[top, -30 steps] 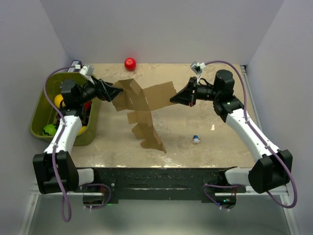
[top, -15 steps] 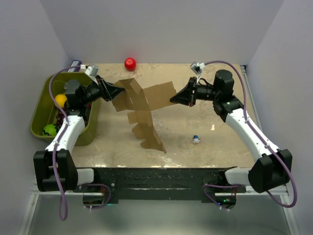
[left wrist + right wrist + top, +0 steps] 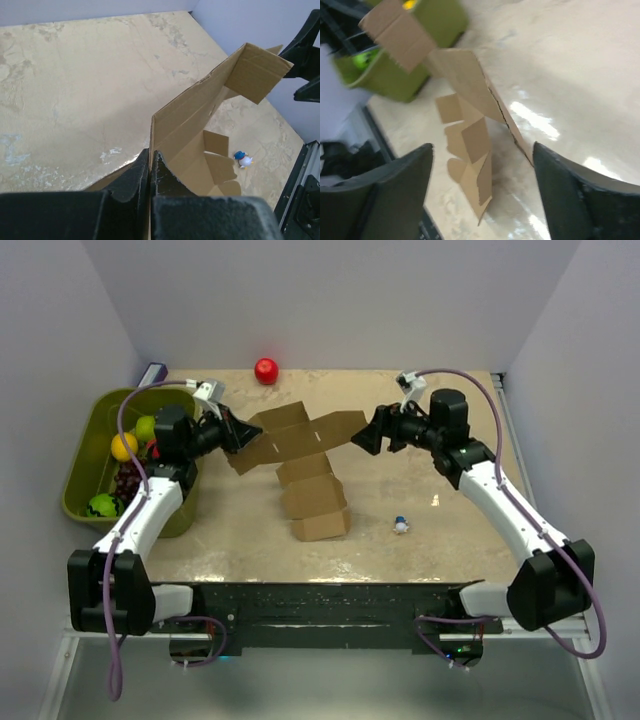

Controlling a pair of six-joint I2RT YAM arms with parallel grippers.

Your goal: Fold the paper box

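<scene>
The paper box (image 3: 300,440) is an unfolded brown cardboard sheet held up across the middle of the table, and its lower flaps (image 3: 320,523) hang down to the tabletop. My left gripper (image 3: 237,435) is shut on the sheet's left edge. In the left wrist view the fingertips (image 3: 156,162) pinch the edge of the cardboard (image 3: 200,115). My right gripper (image 3: 365,432) is open just beside the sheet's right end, holding nothing. Between its spread jaws (image 3: 481,150), the right wrist view shows the creased sheet (image 3: 467,85) in front.
A green bin (image 3: 90,475) holding fruit stands at the table's left edge and also shows in the right wrist view (image 3: 405,75). A red ball (image 3: 266,370) lies at the back. A small blue-and-white toy (image 3: 400,525) (image 3: 243,159) sits to the right of the hanging flaps.
My left gripper has shut on the sheet's left edge. My right gripper has opened and let go of the right end. The sheet has swung lower and flatter.
</scene>
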